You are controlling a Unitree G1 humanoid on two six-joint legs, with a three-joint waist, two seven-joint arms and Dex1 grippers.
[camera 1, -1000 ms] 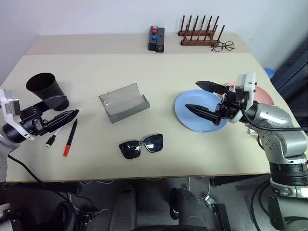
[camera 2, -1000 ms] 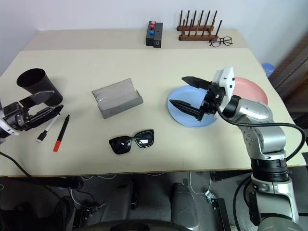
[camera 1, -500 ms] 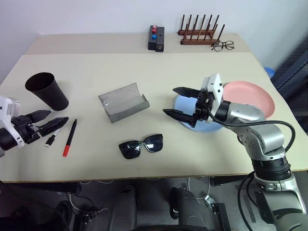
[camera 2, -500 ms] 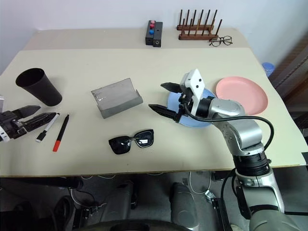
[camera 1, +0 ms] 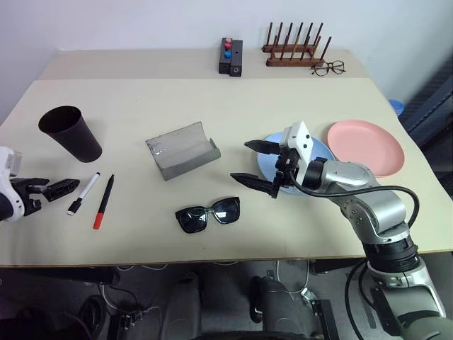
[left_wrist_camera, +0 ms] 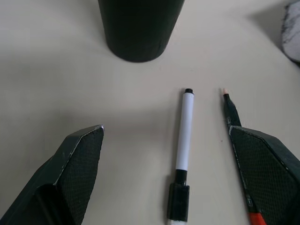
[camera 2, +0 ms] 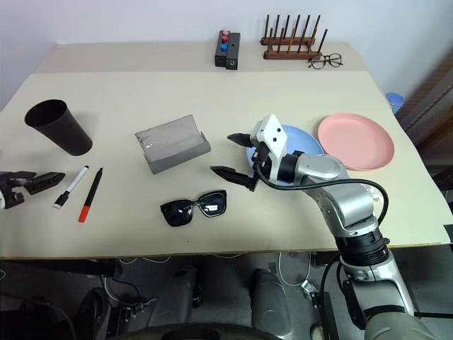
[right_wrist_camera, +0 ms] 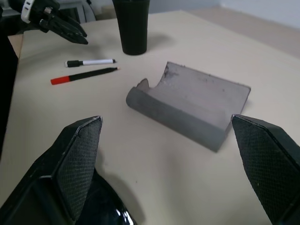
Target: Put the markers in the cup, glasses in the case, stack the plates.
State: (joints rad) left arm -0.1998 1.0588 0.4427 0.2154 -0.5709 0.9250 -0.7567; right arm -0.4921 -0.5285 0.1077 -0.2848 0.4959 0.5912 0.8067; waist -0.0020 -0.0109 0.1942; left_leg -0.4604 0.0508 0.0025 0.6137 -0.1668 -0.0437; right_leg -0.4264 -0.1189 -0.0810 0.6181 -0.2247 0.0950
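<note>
The left gripper (camera 1: 51, 188) is spread wide with nothing held, just beside the markers (camera 1: 94, 196), near the cup (camera 1: 69, 132). The right gripper (camera 1: 256, 164) is spread wide too, empty, between the open case (camera 1: 181, 150) and the blue plate (camera 1: 320, 150). The glasses (camera 1: 208, 214) are seen below it. The pink plate (camera 1: 365, 146) is set beside the blue one.

No legible text, label, brand, number or sign is found on any item in these views.
</note>
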